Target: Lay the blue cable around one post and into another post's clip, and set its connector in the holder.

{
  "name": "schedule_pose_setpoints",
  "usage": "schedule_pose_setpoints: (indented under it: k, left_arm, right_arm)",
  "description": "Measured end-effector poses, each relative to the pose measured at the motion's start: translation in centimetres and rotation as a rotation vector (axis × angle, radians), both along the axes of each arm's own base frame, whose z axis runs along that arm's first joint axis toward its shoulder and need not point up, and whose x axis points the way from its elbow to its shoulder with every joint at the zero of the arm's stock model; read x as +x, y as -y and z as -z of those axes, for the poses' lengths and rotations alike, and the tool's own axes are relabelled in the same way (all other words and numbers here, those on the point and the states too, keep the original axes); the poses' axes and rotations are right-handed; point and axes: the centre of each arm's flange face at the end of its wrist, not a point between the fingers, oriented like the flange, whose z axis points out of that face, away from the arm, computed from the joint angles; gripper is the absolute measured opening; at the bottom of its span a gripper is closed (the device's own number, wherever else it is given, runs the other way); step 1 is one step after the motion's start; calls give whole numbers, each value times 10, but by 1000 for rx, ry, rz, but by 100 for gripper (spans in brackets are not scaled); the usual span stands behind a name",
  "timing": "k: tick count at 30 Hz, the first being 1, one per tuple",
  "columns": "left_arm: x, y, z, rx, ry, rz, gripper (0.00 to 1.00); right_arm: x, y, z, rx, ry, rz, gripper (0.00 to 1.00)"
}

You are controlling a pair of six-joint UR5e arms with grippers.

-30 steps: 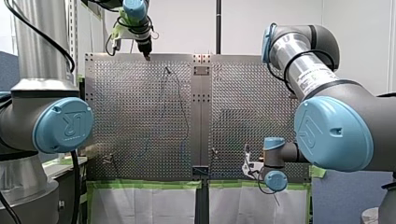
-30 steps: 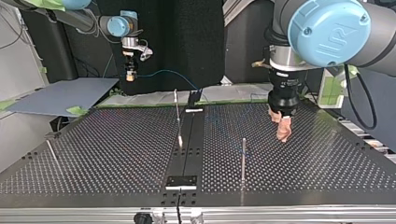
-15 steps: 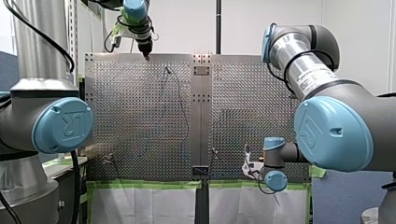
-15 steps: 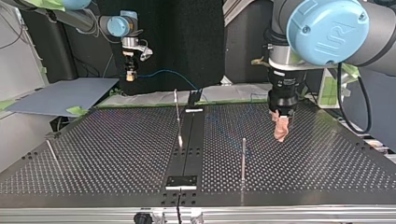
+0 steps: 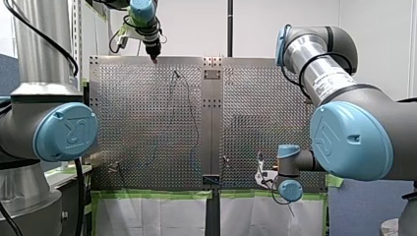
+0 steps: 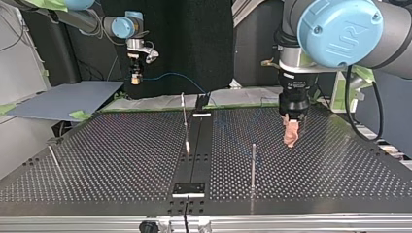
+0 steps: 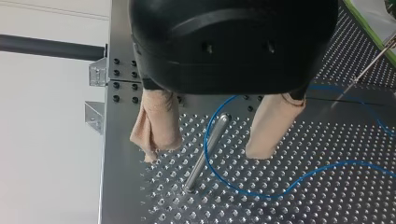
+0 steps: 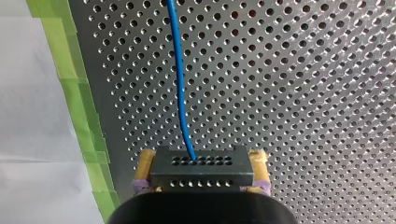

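The thin blue cable (image 7: 266, 196) lies on the perforated plate (image 7: 327, 205) and curves around the foot of a metal post (image 7: 208, 144). My left gripper (image 7: 203, 155) hangs open over that post, one beige pad on each side of it, holding nothing. In the top view it (image 6: 290, 138) hovers just above the plate at the right. My right gripper (image 8: 201, 161) is shut on the black connector (image 8: 201, 173), from which the cable (image 8: 180, 93) runs away over the plate. In the top view it (image 6: 135, 80) holds the connector high beyond the far edge, with the cable (image 6: 180, 76) trailing.
Thin posts stand on the plate: one near the front (image 6: 253, 162), one at the middle (image 6: 184, 116), one leaning at the left (image 6: 52, 155). A small bracket (image 6: 189, 188) sits on the centre strip. Green tape (image 8: 79, 116) lines the plate's edge.
My left gripper has drifted slightly toward the top view's left, still open above the plate. My right gripper and the connector have stayed put.
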Motion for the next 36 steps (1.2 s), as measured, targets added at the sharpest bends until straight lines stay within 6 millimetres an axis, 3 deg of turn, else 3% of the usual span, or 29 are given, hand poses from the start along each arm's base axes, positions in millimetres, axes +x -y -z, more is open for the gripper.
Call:
schedule_pose_setpoints:
  k: [36]
  left_arm:
    - [-2, 2, 0, -5, 2, -7, 100]
  right_arm:
    - [-1, 0, 0, 0, 0, 1, 2]
